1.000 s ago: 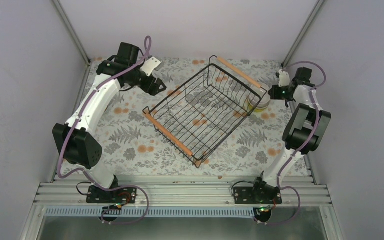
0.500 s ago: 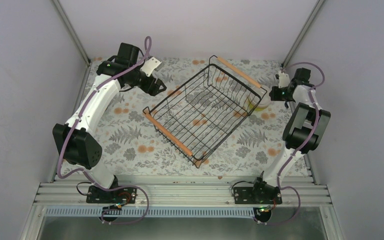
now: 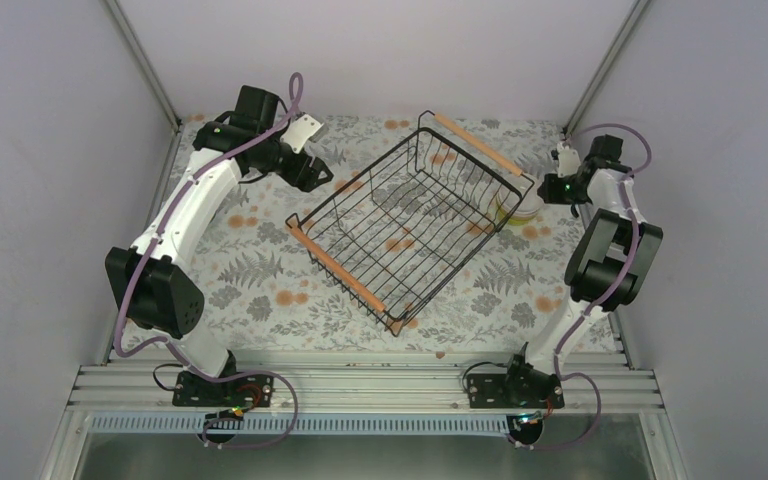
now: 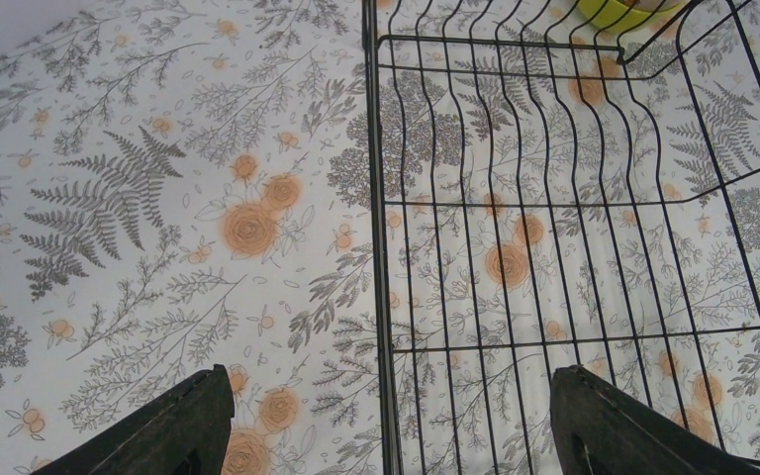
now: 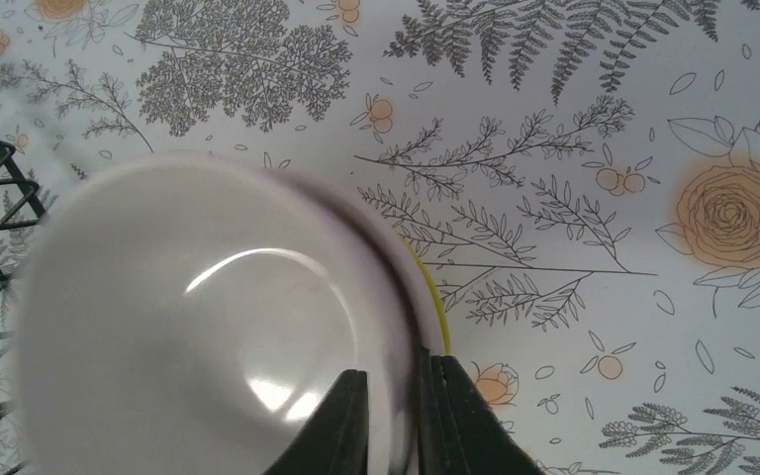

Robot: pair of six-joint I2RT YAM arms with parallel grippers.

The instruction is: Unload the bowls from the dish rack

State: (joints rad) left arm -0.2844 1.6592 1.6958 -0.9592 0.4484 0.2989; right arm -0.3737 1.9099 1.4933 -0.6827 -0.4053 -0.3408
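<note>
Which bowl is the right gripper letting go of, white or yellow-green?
The white bowl, topmost: the right gripper is opening around its rim; the yellow-green bowl shows only as an edge beneath it.

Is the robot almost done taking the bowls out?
Nearly. The dish rack looks empty. The right gripper is opening around the rim of the white bowl, over the yellow-green bowl beside the rack. The left gripper is open, holding nothing. Left to do: letting go fully.
</note>
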